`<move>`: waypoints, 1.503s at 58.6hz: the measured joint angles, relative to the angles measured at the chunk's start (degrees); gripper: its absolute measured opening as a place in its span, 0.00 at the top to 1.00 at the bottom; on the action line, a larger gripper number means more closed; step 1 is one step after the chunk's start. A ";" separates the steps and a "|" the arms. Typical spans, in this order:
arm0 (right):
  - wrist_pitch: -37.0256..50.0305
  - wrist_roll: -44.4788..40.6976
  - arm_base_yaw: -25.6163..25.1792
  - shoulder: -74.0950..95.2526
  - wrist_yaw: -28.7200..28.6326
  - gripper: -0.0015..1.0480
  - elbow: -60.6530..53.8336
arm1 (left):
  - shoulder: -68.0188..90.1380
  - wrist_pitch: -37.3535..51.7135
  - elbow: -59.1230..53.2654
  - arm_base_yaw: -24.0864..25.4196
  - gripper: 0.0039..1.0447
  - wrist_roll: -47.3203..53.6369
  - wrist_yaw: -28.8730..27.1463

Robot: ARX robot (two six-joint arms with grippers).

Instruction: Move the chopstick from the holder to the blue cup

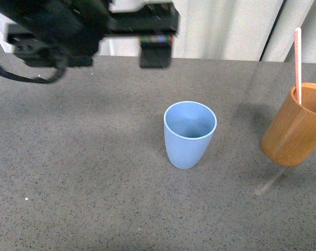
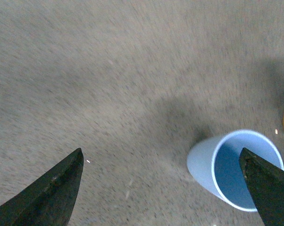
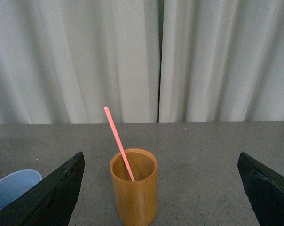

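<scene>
Left arm (image 1: 69, 26), black, reached across the upper left of the front view, held above the table. Left gripper (image 2: 161, 150) pointed down at the surface, its two dark wedge-shaped fingers (image 2: 52, 193) spread wide with nothing between them. Right gripper (image 3: 160, 155) was held level, facing the holder, fingers likewise wide apart and empty. The thin, straight pink chopstick (image 1: 297, 63) stood leaning inside the orange-brown cylindrical wooden holder (image 1: 291, 133) at the right edge of the front view, its upper part rising well above the rim. The smooth, matte, tapered pale blue plastic cup (image 1: 189, 141) stood upright at centre frame, apart from the holder, with nothing visible inside. The table (image 1: 69, 157) was grey with a fine speckled grain. White pleated curtains (image 3: 85, 56) hung behind.
</scene>
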 joint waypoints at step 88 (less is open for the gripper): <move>0.00 0.00 0.00 0.00 -0.02 0.10 0.00 | -67.01 32.96 -57.44 23.96 0.97 14.51 7.15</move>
